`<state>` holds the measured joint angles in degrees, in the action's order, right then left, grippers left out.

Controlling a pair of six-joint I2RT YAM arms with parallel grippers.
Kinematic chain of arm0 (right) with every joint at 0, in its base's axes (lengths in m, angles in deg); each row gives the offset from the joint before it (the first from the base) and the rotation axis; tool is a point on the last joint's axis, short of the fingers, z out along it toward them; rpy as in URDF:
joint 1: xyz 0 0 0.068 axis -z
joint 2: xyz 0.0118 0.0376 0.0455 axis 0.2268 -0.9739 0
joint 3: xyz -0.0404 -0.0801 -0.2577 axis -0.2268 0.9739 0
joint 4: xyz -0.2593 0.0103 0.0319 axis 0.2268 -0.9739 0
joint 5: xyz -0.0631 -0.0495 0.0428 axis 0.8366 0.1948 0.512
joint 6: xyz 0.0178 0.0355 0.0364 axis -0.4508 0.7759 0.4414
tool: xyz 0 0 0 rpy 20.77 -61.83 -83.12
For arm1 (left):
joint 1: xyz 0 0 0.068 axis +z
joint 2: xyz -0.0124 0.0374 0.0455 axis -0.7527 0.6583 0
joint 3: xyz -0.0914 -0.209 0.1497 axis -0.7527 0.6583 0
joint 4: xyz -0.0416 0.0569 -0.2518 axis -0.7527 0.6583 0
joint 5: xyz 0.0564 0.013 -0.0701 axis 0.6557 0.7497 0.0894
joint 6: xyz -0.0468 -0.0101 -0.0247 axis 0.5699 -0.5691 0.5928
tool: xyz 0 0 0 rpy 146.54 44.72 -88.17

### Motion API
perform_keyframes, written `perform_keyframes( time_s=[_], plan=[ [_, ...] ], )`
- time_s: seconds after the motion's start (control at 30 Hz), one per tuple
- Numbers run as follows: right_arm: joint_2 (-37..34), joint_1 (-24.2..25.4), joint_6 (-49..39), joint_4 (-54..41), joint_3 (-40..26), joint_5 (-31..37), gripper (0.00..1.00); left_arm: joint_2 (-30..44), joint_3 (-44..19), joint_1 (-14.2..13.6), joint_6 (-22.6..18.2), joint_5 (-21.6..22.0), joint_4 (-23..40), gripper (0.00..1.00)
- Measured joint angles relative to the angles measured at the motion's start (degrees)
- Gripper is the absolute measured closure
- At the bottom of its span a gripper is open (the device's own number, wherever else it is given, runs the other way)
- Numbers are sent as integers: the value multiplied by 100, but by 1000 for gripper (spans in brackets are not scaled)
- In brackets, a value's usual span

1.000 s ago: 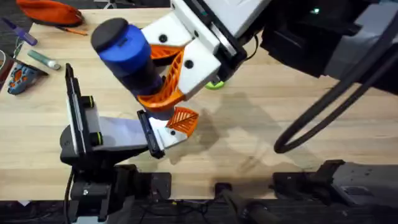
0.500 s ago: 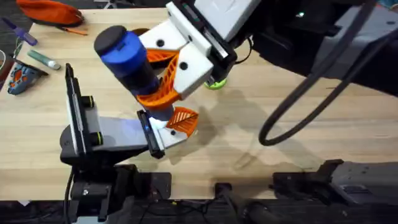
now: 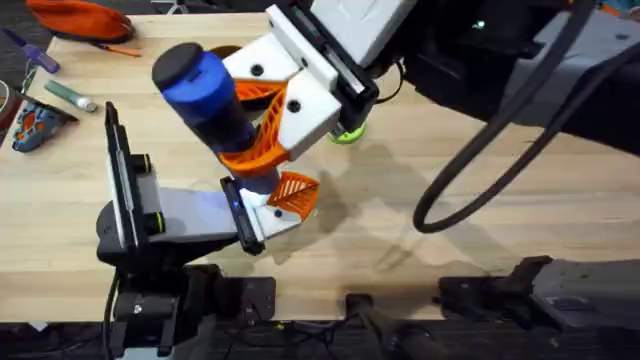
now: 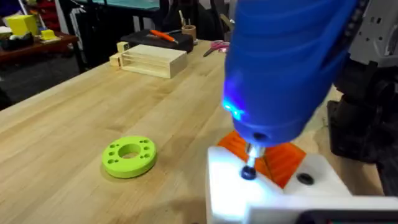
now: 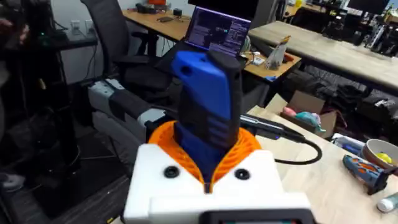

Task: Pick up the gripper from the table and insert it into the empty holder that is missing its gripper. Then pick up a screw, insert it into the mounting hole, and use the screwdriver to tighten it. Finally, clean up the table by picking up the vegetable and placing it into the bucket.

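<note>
Wooden table (image 3: pixel 480 240), right claw (image 3: pixel 262 118) around screwdriver (image 3: pixel 205 90)

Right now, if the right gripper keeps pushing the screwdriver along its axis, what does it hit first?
The screwdriver tip sits on a screw in the white holder, so the right gripper would press that first; whether they touch is unclear.

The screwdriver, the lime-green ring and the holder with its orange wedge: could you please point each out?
screwdriver (image 3: pixel 210 95): overhead view, on its blue body.
lime-green ring (image 4: pixel 129 156): left wrist view, on its flat upper face.
holder (image 3: pixel 268 215): overhead view, on the white bracket beside the orange wedge.
</note>
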<state>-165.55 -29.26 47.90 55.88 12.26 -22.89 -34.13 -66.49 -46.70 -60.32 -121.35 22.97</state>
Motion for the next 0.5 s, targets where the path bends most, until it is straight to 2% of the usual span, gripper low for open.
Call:
perform_keyframes(
  time_s=[0.5],
  plan=[
    [0, -11, -38, -2, 0, 0, 975, 0, -2, 0, 0, 2, 0, 989]
  ],
)
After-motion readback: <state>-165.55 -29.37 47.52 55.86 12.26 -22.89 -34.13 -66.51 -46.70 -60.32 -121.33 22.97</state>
